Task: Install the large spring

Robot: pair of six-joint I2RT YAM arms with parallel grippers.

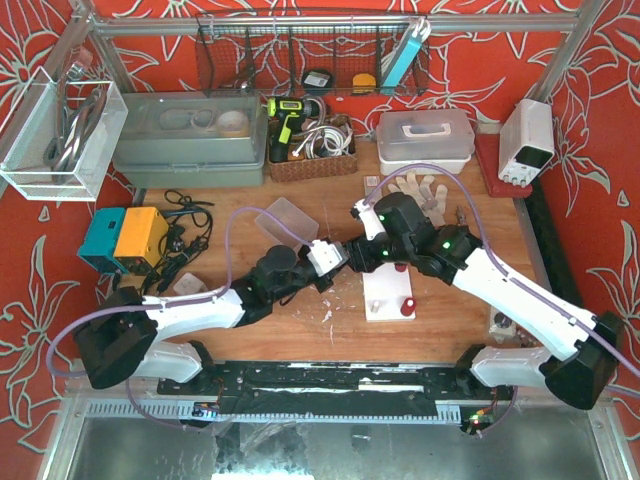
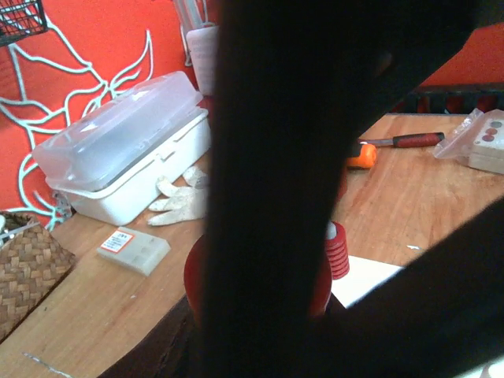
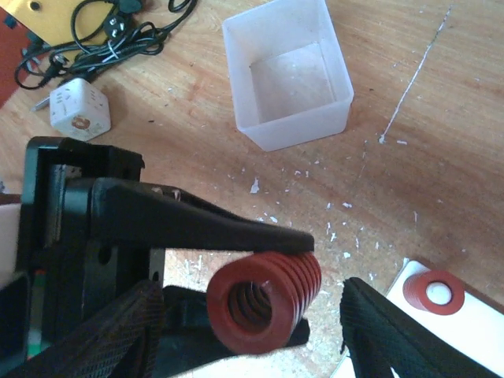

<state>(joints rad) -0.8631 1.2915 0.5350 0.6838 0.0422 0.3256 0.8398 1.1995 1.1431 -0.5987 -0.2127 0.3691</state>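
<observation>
Not installed yet imo: left gripper [image 3: 272, 287] is clamped on the large spring [image 3: 264, 303], up off the tabletop [image 3: 394, 157], right gripper [image 3: 252, 335] spread open either side. White base [image 3: 472, 331] with its red peg [image 3: 433, 291] sits at the spring's 4 o'clock.

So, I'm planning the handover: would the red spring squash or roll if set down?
The spring is a thick-coiled cylinder, so it likely feels stiff and heavy for its size. Pinched in the left hand, its coils show no squash. Laid on its side on the table, it would probably roll.
</observation>
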